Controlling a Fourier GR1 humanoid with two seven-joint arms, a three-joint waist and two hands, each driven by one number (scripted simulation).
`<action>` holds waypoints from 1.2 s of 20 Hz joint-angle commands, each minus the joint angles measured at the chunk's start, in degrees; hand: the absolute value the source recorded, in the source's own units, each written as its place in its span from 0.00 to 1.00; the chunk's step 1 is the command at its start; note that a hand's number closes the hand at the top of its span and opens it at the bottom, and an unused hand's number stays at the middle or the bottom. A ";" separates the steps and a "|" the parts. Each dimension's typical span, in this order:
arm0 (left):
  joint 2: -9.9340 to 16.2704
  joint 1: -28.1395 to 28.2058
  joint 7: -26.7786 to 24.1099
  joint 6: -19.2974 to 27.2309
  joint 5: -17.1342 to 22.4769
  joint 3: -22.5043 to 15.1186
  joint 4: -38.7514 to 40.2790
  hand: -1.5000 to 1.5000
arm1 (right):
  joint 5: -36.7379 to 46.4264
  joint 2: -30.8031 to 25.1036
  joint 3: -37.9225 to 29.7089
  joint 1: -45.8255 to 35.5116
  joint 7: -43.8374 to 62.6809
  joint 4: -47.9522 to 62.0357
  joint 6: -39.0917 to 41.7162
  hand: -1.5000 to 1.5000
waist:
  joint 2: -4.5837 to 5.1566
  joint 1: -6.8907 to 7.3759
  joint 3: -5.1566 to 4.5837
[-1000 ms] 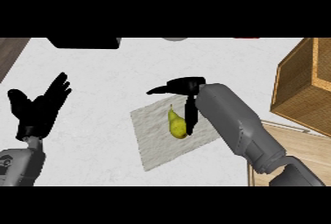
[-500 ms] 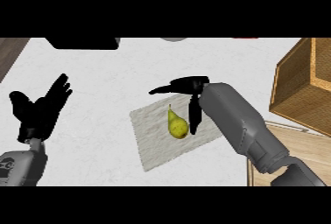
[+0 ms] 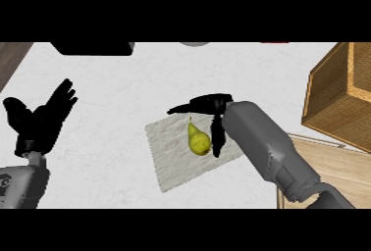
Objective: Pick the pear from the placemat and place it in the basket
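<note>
Head view: we see the pear [image 3: 198,140] lying on the placemat [image 3: 181,157], stem pointing far. Right hand [image 3: 210,105] is over it, fingers out to the left, thumb [image 3: 217,139] hanging straight down along the pear's right side, not curled round it. Left hand [image 3: 39,120] rests spread at left. Basket [image 3: 340,93] stands far right.

Kitchen, white counter [image 3: 145,83], grey placemat [image 3: 181,162], wooden basket [image 3: 337,93]

pear [image 3: 198,139] on placemat [image 3: 181,162] — basket [image 3: 340,93] right
</note>
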 commanded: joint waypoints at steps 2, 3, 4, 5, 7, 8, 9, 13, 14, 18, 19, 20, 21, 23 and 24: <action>1.03 0.90 1.97 -1.41 0.14 1.43 -1.56 0.50 | 3.42 -0.72 0.18 2.39 -0.31 -2.58 0.80 0.00 | -0.13 -0.20 0.00; -1.50 -0.42 -0.52 -1.14 -0.84 -0.43 0.91 0.50 | 4.28 2.19 -0.46 -0.23 -2.06 3.64 -2.27 0.00 | 0.18 0.34 0.01; -1.47 1.16 -1.24 -0.82 -1.39 -0.11 -0.24 0.50 | 5.29 0.49 -0.34 1.67 -3.72 2.41 -3.60 0.00 | 0.09 0.21 0.01; -0.38 0.36 1.50 -0.97 -0.88 0.87 -1.32 0.50 | 5.60 1.21 -0.41 2.24 -1.20 -0.01 -2.30 0.00 | -0.04 -0.04 0.01; -2.25 2.35 0.07 -0.47 -1.57 -0.30 -2.18 0.50 | 5.48 2.35 1.05 3.99 -0.44 -2.98 -2.45 0.00 | -0.11 0.02 0.01; -0.80 -0.97 0.72 -2.08 -0.24 1.23 1.01 0.50 | 6.54 2.37 1.31 1.69 -0.53 -3.07 -1.17 1.00 | -0.06 -0.15 0.00; -0.47 -0.71 0.70 -1.73 -0.61 0.88 -0.28 0.50 | 10.76 1.72 6.23 3.69 -6.33 -1.21 -3.58 1.00 | 0.11 0.26 0.02; -1.42 -2.28 -1.10 -2.22 -1.17 1.68 3.66 0.50 | 11.42 2.09 3.86 4.49 -6.65 -1.37 -5.09 1.00 | 0.05 -0.17 0.00; -1.39 1.22 1.80 -2.19 -0.93 0.69 -3.09 0.50 | 9.08 2.40 5.73 5.51 -4.09 -2.52 -5.40 1.00 | 0.03 0.67 0.02; -0.58 0.85 3.65 -2.21 -1.25 1.96 -3.03 0.50 | 12.21 1.71 3.93 6.00 -7.08 -3.09 -5.48 1.00 | -0.08 -0.01 0.01; -1.20 -0.23 1.11 -1.75 -2.14 1.91 -0.92 0.50 | 11.17 2.41 6.07 7.06 -5.10 -3.79 -5.49 1.00 | 0.00 0.22 0.01; -1.33 1.00 -0.04 -2.52 -1.22 2.20 0.33 0.50 | 8.71 2.41 3.84 11.30 4.77 -8.62 -9.41 1.00 | -0.38 -0.69 -0.02; -0.72 2.65 -1.22 -2.94 -0.96 2.90 0.94 0.50 | 8.63 2.41 0.03 10.19 10.07 -6.80 -11.88 1.00 | -0.82 -1.99 -0.08; -0.61 2.89 0.94 -0.99 -1.23 3.64 0.49 0.50 | 7.72 2.45 -3.04 14.40 17.18 -7.16 -21.12 1.00 | -2.06 -4.59 -0.06; 0.11 3.32 0.73 -0.60 -0.74 5.15 0.83 0.50 | 7.03 0.74 -5.37 15.05 19.25 -7.79 -23.84 1.00 | -2.79 -6.57 -0.12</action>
